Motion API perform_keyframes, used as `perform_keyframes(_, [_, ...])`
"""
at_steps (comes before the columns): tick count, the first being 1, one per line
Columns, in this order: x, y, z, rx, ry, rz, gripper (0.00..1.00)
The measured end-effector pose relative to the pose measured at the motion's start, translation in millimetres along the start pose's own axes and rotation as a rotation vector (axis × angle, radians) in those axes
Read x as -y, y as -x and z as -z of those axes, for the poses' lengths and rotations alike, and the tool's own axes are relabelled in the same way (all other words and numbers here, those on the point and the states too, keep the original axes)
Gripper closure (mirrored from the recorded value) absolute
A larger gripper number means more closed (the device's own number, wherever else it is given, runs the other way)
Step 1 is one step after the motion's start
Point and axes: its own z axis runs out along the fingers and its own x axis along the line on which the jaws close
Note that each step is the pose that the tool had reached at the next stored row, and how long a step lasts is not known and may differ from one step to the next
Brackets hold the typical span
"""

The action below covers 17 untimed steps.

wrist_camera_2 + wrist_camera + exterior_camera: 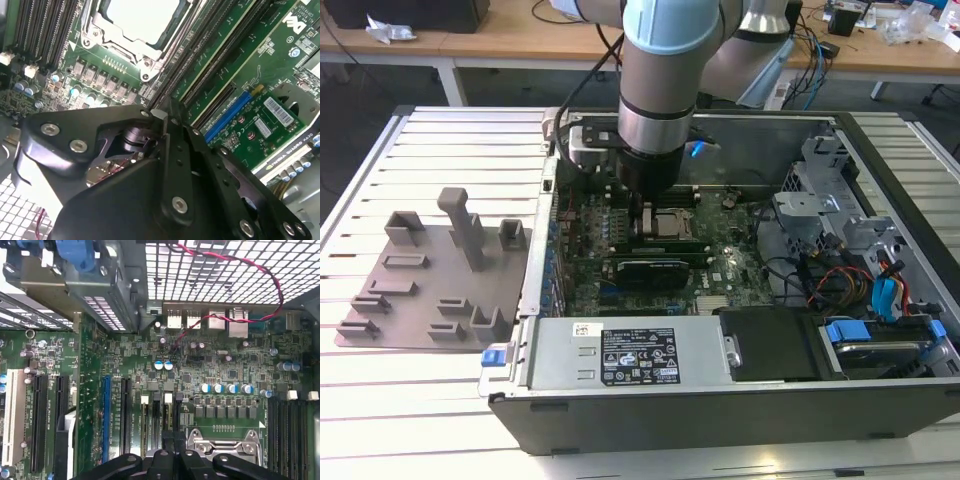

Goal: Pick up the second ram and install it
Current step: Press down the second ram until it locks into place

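Gripper: lowered inside the open computer case, beside the CPU socket | Jaws: drawn nearly together over the black memory slots; whether anything is gripped cannot be told | Second ram: cannot be made out for certain | Room: case walls close round; fixture plate is seen well apart, outside, toward the exterior view's left.

The fixture plate is being kept at the exterior view's left of the computer case.
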Motion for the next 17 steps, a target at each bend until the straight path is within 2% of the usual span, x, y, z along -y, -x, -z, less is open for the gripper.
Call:
perform_keyframes(2, [0.5,0.2,1.8,0.0016,-0.0010,0.000,0.90])
perform_keyframes(3, [4.6,0.3,5.2,0.0016,-0.0005,0.001,0.90])
perform_keyframes(4, [12.0,0.0,6.0,0.0011,0.0028,0.000,0.90])
perform_keyframes(5, [24.9,0.0,6.7,0.0011,0.0111,0.000,0.90])
perform_keyframes(6, [33.7,0.5,7.2,0.0012,0.0157,0.000,0.90])
perform_keyframes(7, [39.5,1.1,7.9,0.0009,0.0179,0.000,0.90])
perform_keyframes(9, [40.4,1.6,23.9,0.0013,0.0179,0.000,0.90])
perform_keyframes(10, [39.8,1.8,35.3,0.0011,0.0180,0.000,0.90])
perform_keyframes(11, [39.7,1.9,37.8,0.0012,0.0179,0.000,0.90])
perform_keyframes(17, [39.7,1.9,38.2,0.0013,0.0179,0.000,0.90])
